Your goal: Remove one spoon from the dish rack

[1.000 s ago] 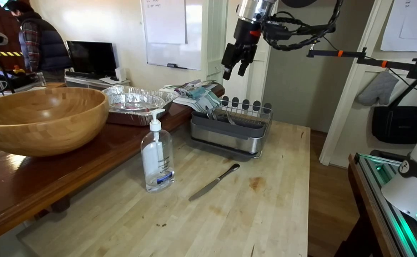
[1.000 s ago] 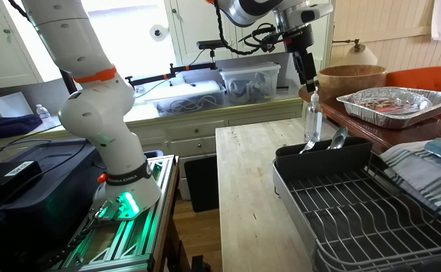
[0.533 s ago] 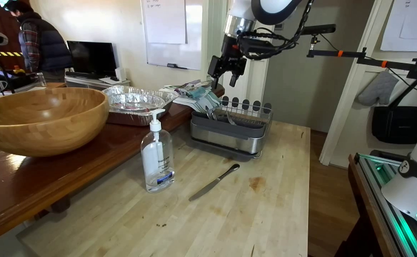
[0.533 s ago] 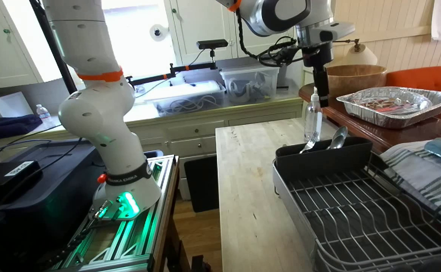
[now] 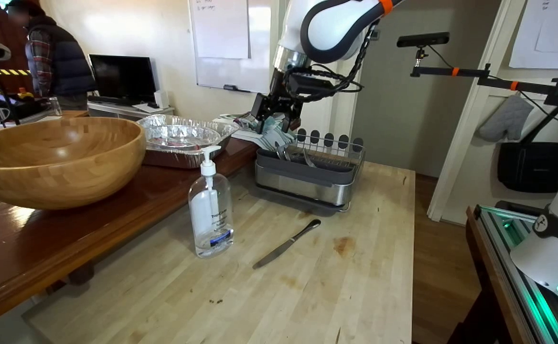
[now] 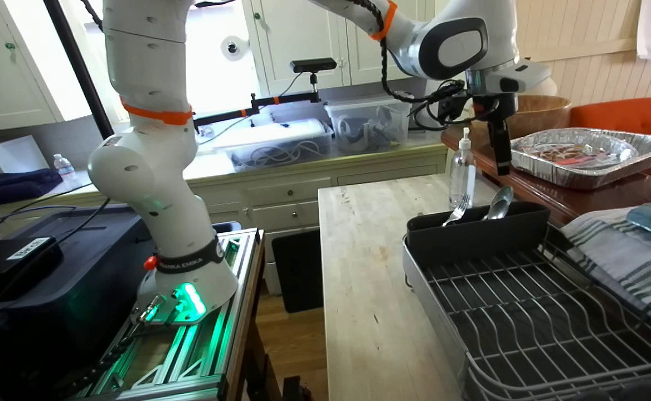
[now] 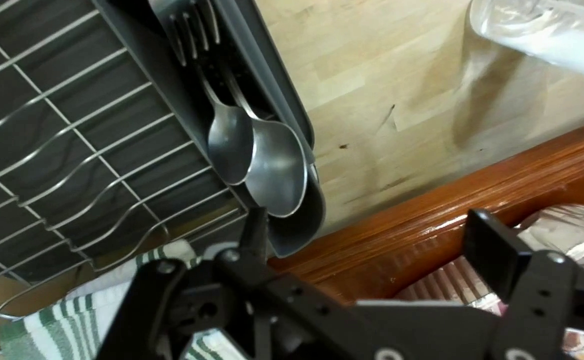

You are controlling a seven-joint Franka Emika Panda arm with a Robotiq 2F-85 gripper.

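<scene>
Left of centre in the upper half of the wrist view, the smaller spoon (image 7: 230, 145) shows a narrow, egg-shaped bowl of dull silver-grey metal, bright along its right rim. It partly covers the larger spoon (image 7: 279, 167), whose bowl is broader, paler and softly shiny and reaches further down the frame. Both have thin necks that run toward the upper left and fade into shadow by the tines of a fork (image 7: 172, 9); all three stand in the dark-grey utensil holder (image 6: 481, 238) of the dish rack (image 5: 307, 187). The gripper (image 5: 273, 128) hangs in the upper middle of an exterior view, above the rack's left end as seen there; its fingers (image 7: 494, 247), low in the wrist view, stand wide apart.
</scene>
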